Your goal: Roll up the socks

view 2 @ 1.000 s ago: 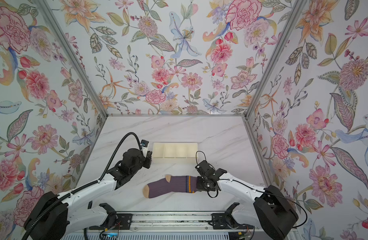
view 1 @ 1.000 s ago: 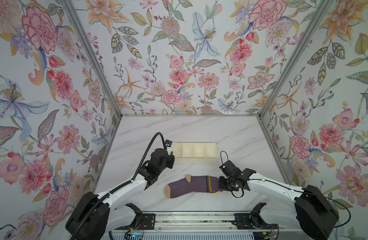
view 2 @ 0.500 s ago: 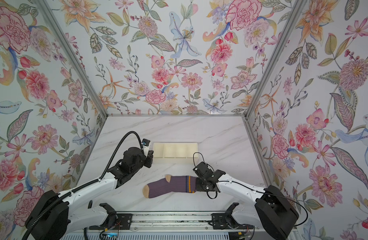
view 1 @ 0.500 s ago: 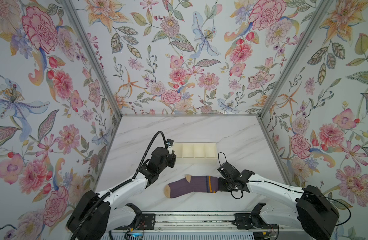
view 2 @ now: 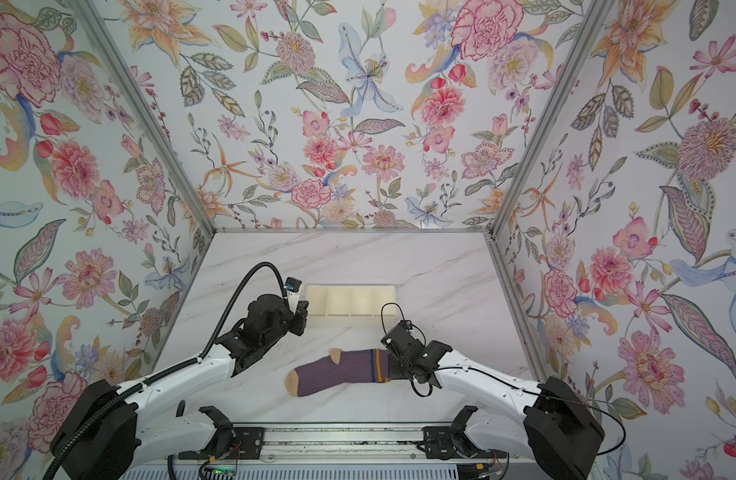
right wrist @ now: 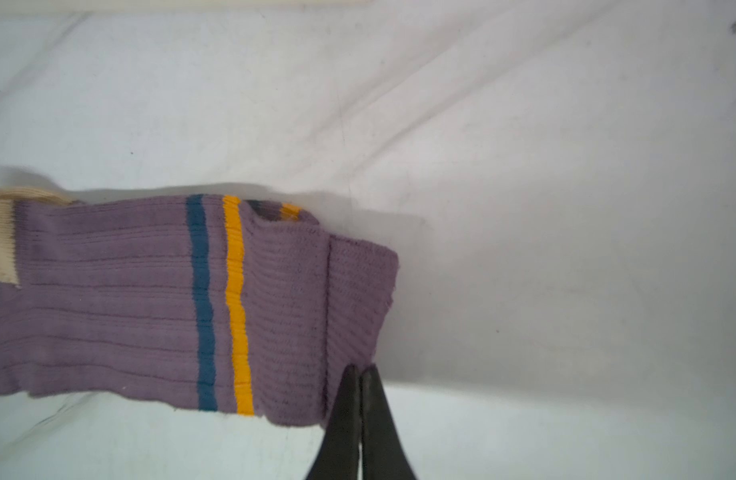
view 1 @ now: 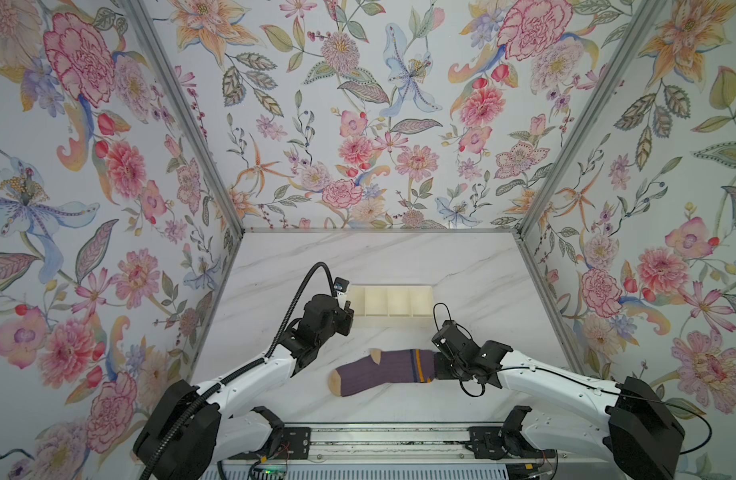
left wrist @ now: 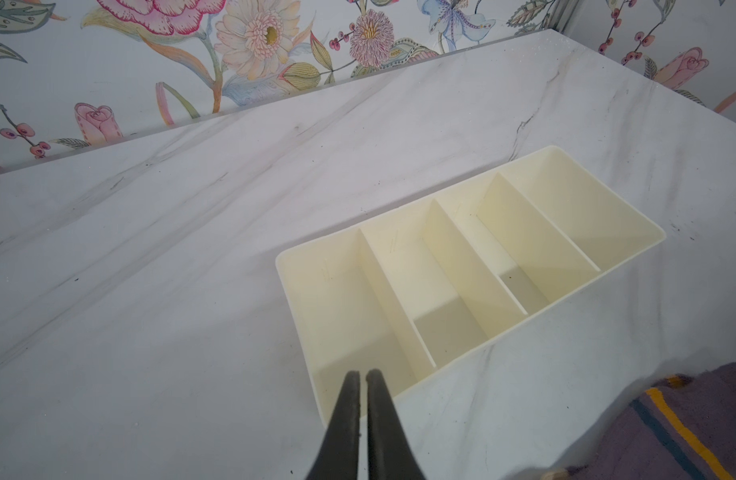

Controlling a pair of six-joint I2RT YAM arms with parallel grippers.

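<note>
Socks (view 1: pixel 382 372) are lying flat near the table's (view 1: pixel 461 266) front edge.
Right jaws are pressing together at the cuff (right wrist: pixel 358 291); left jaws, also together, are hovering by the tray (view 1: pixel 376 301).

The left hand (left wrist: pixel 363 382) has two thin black fingers (left wrist: pixel 343 419) pinched close together. Their tips show in front of the near end of a cream tray (left wrist: pixel 453 257). The tray has four boxes in a row and sits on a white desk (left wrist: pixel 170 270) with grey lines. In one corner lie the purple socks (left wrist: pixel 690 415), with an orange stripe and a blue stripe. Behind the desk is a wall (left wrist: pixel 150 62) with big flowers.
</note>
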